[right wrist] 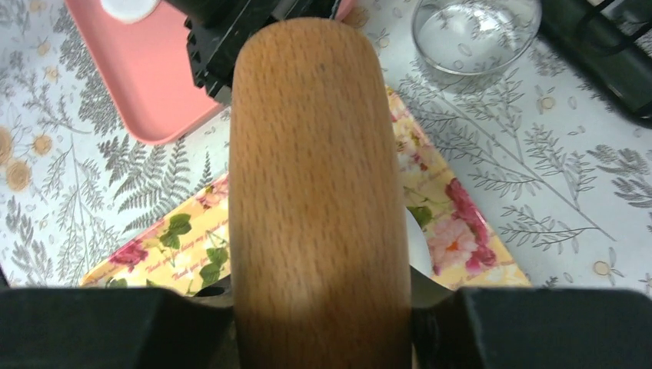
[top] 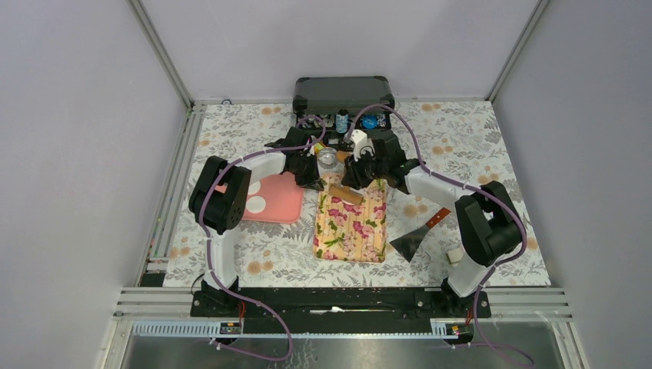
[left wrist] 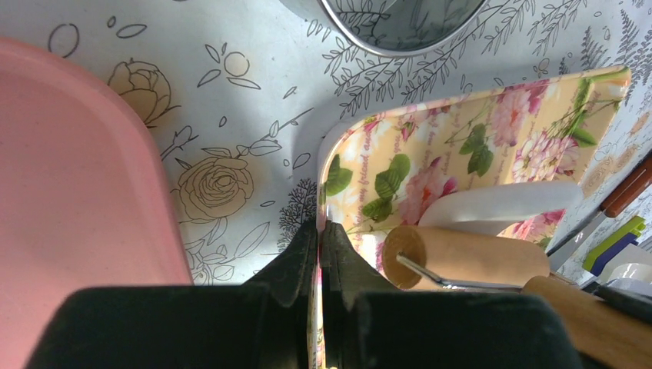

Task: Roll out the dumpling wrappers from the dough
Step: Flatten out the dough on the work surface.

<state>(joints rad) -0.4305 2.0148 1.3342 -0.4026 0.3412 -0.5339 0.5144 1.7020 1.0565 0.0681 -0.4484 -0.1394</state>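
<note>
Top view: two flat white wrappers (top: 257,201) lie on the pink tray (top: 286,207), which sits left of the floral board (top: 354,231). Both arms meet over the board's far end. The left gripper (top: 311,181) is at the far left corner and the right gripper (top: 358,178) is just beside it. The rolling pin (top: 350,195) is held over the board, its long axis slightly skewed to the board's width. Jaw positions cannot be read from this view. A clear glass bowl (top: 327,157) stands just beyond the board, and a scraper (top: 415,240) lies off its right edge. Left wrist view: the left jaws are pressed together over the board's left edge, and contact with the board cannot be confirmed. A third wrapper (left wrist: 500,206) is on the board, its edge curled up off it, seen as a low arch. Its long axis is parallel with the pin just in front of it, and its near part is hidden. Right wrist view: the pin fills the centre, its axis pointing straight away, clamped between the right jaws. Only a white sliver of that wrapper shows at the pin's right side. One tray wrapper is cut off by the top edge.
</note>
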